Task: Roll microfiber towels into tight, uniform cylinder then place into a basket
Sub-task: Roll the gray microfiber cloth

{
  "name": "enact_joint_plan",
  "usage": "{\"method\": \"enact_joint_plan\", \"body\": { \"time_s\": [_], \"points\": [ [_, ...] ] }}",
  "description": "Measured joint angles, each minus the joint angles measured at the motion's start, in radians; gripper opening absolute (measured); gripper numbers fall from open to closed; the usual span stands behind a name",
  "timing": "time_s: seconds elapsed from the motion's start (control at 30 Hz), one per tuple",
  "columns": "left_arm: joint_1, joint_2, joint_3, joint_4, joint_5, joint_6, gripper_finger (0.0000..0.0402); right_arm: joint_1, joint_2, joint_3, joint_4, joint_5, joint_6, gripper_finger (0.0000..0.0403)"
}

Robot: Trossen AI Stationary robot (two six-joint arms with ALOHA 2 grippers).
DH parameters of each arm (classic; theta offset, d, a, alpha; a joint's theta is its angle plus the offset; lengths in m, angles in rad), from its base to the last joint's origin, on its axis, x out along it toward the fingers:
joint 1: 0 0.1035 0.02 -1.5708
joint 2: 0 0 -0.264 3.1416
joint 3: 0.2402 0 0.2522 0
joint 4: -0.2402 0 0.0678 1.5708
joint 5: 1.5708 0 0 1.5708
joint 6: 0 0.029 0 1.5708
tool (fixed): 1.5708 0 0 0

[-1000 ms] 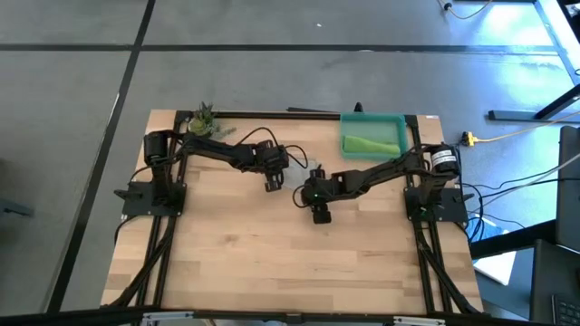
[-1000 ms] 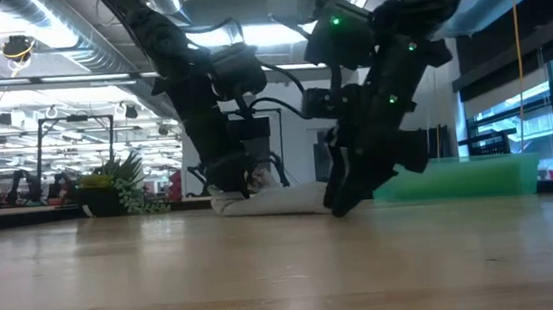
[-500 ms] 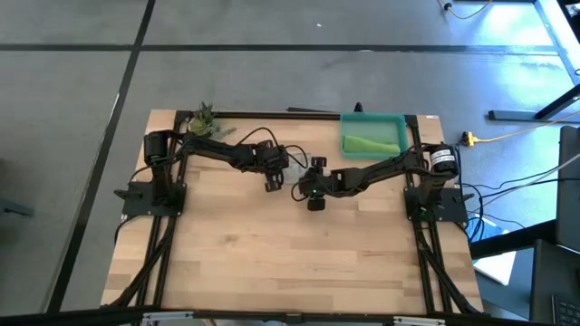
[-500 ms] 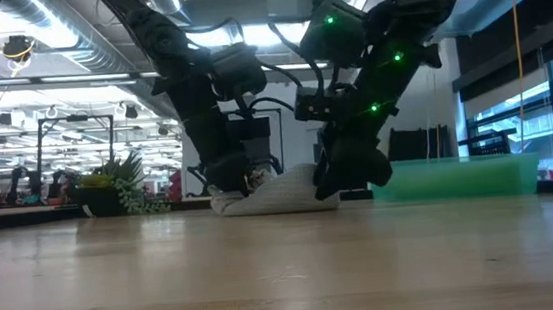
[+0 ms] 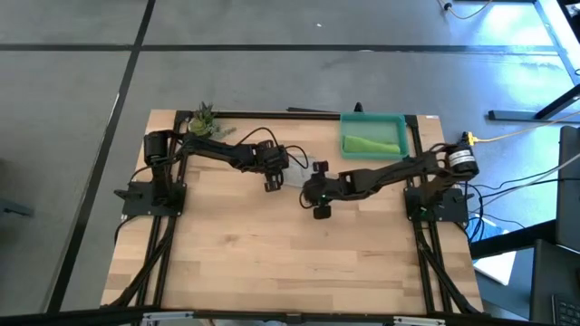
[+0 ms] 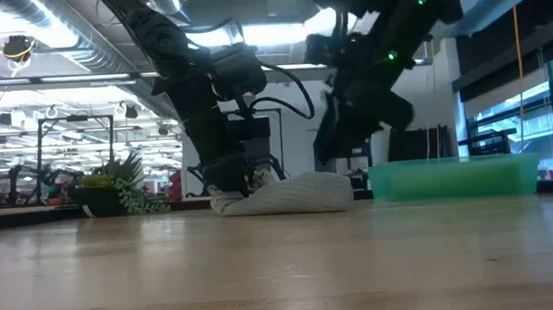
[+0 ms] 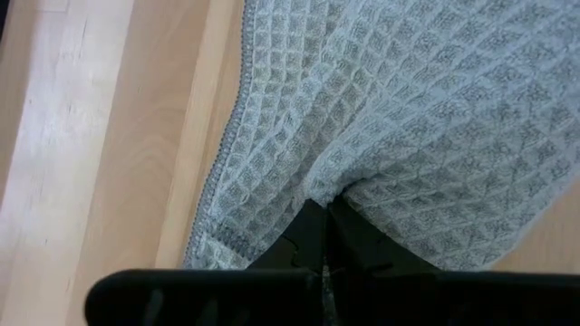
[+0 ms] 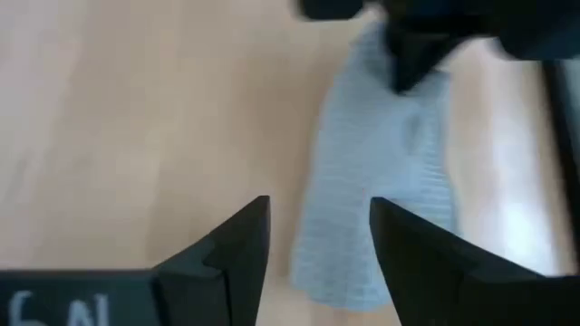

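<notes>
The light grey towel (image 5: 295, 179) lies bunched in a low heap (image 6: 295, 193) on the table's far middle. My left gripper (image 7: 326, 206) is at the heap's left end (image 5: 274, 181) and is shut on the cloth. My right gripper (image 8: 319, 240) hangs open above the table just near and right of the heap (image 5: 319, 210), with nothing between its fingers. The teal basket (image 5: 373, 116) stands at the far right with the lime green towel (image 5: 370, 145) lying inside it. My left gripper pinches a puckered fold of the grey towel (image 7: 349, 186) between its two shut fingers, close to the towel's hemmed edge (image 7: 231, 172). The fingers come slanting down from the table's left. The towel rests on the table, slack.
A small potted plant (image 5: 203, 119) stands at the far left corner. Bare wood fills the near half of the table (image 5: 290, 263). The basket's low wall (image 6: 454, 178) stands right of the grey heap.
My right gripper has risen from the table at the grey towel's right end and now hangs clear above it, tipped less steeply, its fingers as wide apart as before. The towel's right part has humped up from a flat strip into a taller heap. The left end stays pinned.
</notes>
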Motion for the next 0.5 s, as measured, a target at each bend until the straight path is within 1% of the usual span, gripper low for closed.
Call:
{"method": "enact_joint_plan", "body": {
  "time_s": [0.03,0.1,0.27,0.4,0.5],
  "points": [
    [0.0,0.0,0.0,0.0,0.0,0.0,0.0,0.001,-0.006,0.001,0.002,0.027,0.012,0.019],
    [-0.002,0.0,0.0,0.0,-0.001,-0.001,0.0,0.001,-0.005,0.001,0.0,0.043,0.049,0.019],
    [-0.009,0.0,0.0,0.0,-0.011,0.0,0.0,-0.023,0.058,-0.004,0.005,0.0,0.074,0.019],
    [-0.009,0.0,0.0,0.0,-0.012,-0.001,0.0,-0.023,0.098,-0.005,0.013,0.089,0.072,0.019],
    [-0.01,0.0,0.0,0.0,-0.012,0.0,0.0,-0.023,0.117,-0.005,0.019,0.099,0.071,0.019]
  ]
}}
